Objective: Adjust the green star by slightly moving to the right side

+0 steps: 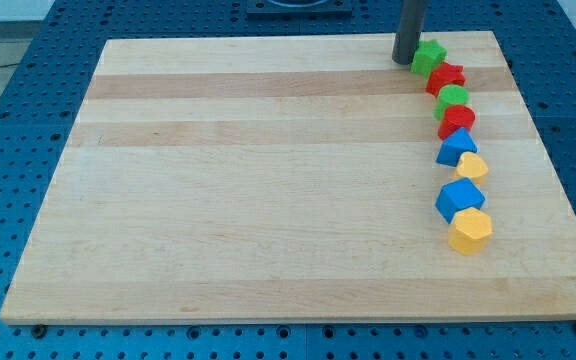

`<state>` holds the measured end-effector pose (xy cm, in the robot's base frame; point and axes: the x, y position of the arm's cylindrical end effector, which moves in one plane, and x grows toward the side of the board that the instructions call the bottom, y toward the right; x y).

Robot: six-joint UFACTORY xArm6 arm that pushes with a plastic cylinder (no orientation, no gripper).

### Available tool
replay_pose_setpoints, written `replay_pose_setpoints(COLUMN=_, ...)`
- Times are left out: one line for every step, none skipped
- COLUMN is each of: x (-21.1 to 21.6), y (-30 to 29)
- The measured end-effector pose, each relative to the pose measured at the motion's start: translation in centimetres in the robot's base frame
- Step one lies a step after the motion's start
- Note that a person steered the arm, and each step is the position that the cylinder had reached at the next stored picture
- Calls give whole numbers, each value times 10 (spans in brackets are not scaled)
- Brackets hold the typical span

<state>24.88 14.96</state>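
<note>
The green star (429, 56) lies near the top right of the wooden board (268, 180), at the head of a column of blocks. My tip (404, 61) stands just to the star's left, touching or nearly touching its left side. Directly below and right of the star is a red block (446, 78), touching it.
Below the red block the column runs down the view's right: a green round block (453, 99), a red block (457, 121), a blue block (456, 147), a yellow block (472, 166), a blue cube (459, 198) and a yellow hexagon (470, 231). The board's right edge lies close by.
</note>
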Motion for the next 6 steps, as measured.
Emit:
replay_pose_setpoints(x=0, y=-7)
replay_pose_setpoints(x=0, y=-15)
replay_pose_setpoints(x=0, y=-21)
replay_pose_setpoints(x=0, y=-23)
replay_pose_setpoints(x=0, y=-8)
replay_pose_setpoints(x=1, y=-1)
